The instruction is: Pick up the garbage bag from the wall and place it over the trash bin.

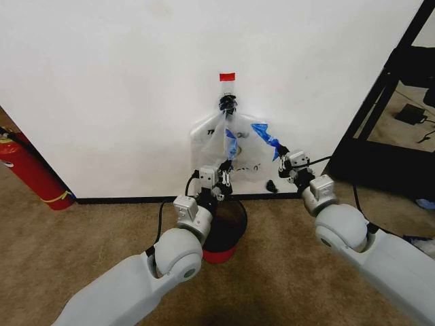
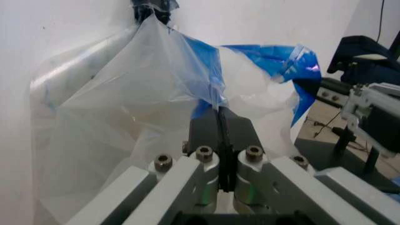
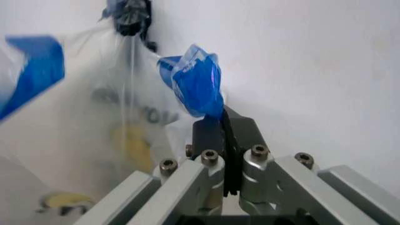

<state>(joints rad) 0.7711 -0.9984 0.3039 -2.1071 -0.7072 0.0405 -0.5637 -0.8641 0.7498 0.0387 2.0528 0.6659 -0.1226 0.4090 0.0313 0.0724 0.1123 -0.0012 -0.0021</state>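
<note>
Against the white wall (image 1: 102, 81) the garbage bag (image 1: 211, 139) hangs, above the trash bin (image 1: 228, 227). My left tool (image 1: 223, 170) pinches its blue rim at 6 o'clock, my right tool (image 1: 282, 157) at 3 o'clock.

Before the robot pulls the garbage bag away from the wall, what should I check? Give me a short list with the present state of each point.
1. Left gripper shut on the garbage bag rim: ok.
2. Right gripper shut on a blue patch: ok.
3. Bag free of the black clip on the wall: not ok, it hangs there.
4. Trash bin below the bag: ok.
5. Bag mouth open between the grippers: cannot tell.
</note>
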